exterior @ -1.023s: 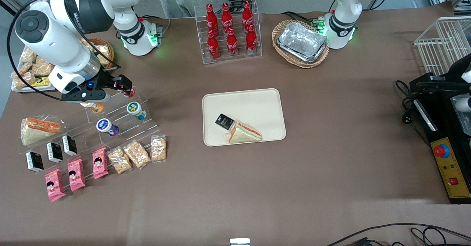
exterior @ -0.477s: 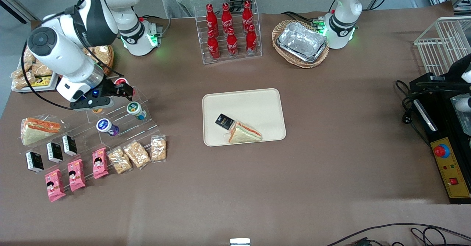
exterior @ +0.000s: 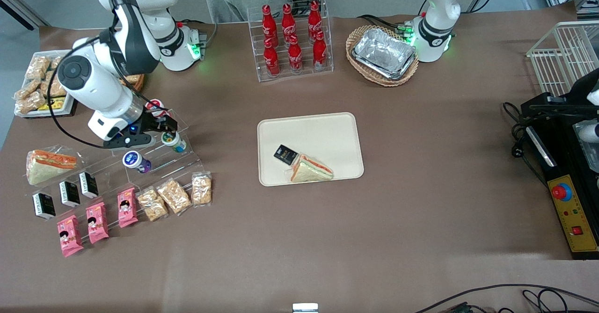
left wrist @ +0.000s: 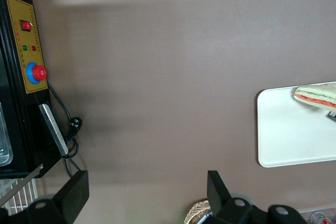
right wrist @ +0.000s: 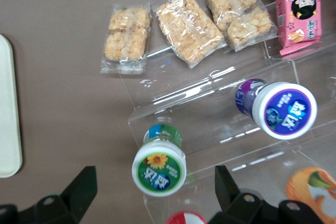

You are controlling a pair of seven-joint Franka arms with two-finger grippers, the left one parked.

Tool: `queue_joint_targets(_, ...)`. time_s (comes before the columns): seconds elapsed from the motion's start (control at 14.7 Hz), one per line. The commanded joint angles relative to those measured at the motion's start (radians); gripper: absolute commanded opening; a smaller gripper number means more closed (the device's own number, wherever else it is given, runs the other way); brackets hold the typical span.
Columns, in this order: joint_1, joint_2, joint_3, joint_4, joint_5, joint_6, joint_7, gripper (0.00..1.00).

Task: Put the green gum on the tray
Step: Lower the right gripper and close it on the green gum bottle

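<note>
Front view: the gripper (exterior: pixel 164 125) is seen just above the green gum (exterior: pixel 171 140), a small cylindrical bottle with a white lid and a round green label, which stands on a clear, glossy acrylic step stand (exterior: pixel 154 151). On the same step a purple-bodied bottle (exterior: pixel 135 160) is seen, and a red-labelled bottle (exterior: pixel 154 105) stands on the step farther from the camera, partly covered by the arm. The tray (exterior: pixel 327 130), flat, matte cream plastic with rounded corners and a low rim, lies well apart toward the table's middle; a wrapped triangular sandwich (exterior: pixel 310 169) and a small black box (exterior: pixel 285 154) are carried on it. Compared with the frame half a second earlier, the gripper has been brought nearer to the camera and closer to the green gum, which itself has not moved.

Right wrist view: the green gum (right wrist: pixel 159 167) is shown between the two dark fingers (right wrist: pixel 80 190), which are spread wide and hold nothing; no contact is seen. The purple-bodied bottle (right wrist: pixel 278 108) rests on the same step, and crinkly clear packets of crackers (right wrist: pixel 187 27) lie on the brown table (right wrist: pixel 58 77).

Left wrist view: part of the tray (left wrist: pixel 286 135) is shown on the table.
</note>
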Motion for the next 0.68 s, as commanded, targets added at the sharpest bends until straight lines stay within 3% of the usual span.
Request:
queue_joint_targets(0.0, -0.005, 0.018, 0.003, -0.073, 0.031, 0.116, -0.004, 1.00)
queue_joint_targets(0.2, -0.002, 0.016, 0.003, -0.110, 0.074, 0.128, -0.004, 1.00)
queue_joint_targets(0.61, 0.003, 0.033, 0.009, -0.126, 0.074, 0.130, -0.004, 1.00)
